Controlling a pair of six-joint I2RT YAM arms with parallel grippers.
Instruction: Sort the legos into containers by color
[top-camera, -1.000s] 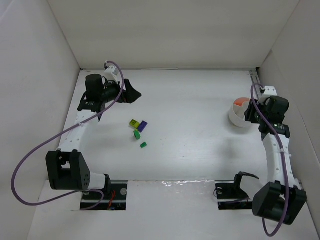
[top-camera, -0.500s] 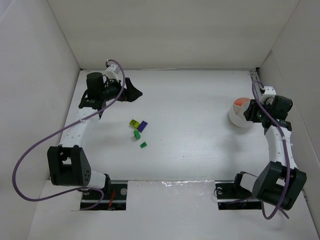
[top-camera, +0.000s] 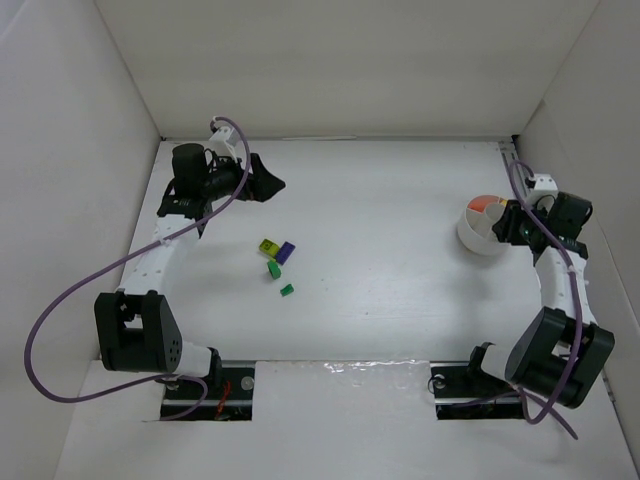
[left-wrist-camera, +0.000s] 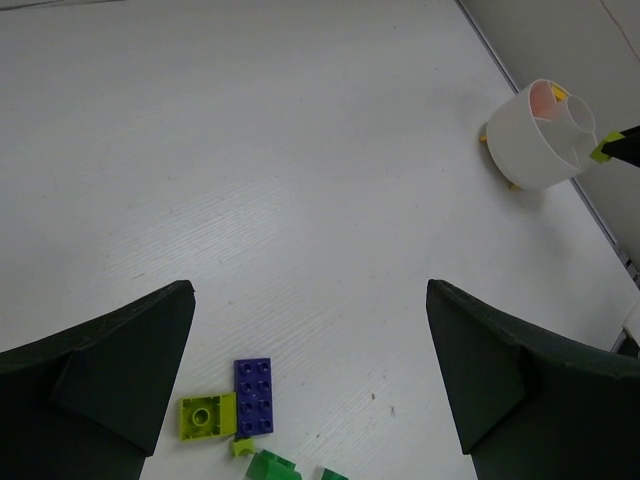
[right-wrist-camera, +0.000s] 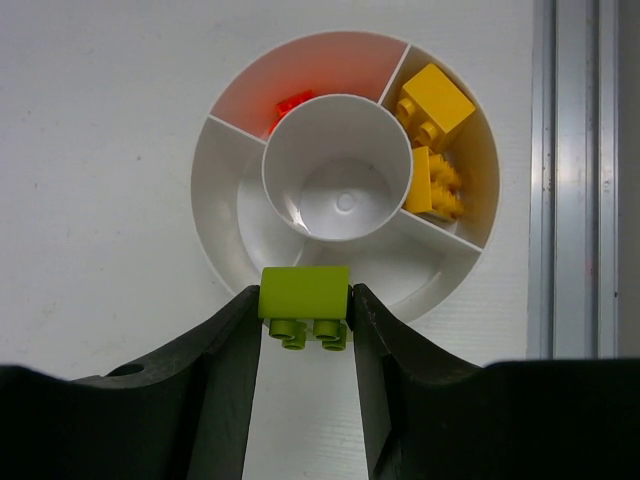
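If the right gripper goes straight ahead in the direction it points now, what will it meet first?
Probably the white bowl: the right gripper, shut on a lime green brick, points at its empty compartment. Depth is unclear.

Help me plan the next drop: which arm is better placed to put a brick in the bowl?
Right. The right gripper is shut on a lime green brick at the white bowl's near rim. The left gripper is open, empty, and far across the table, near the loose bricks.
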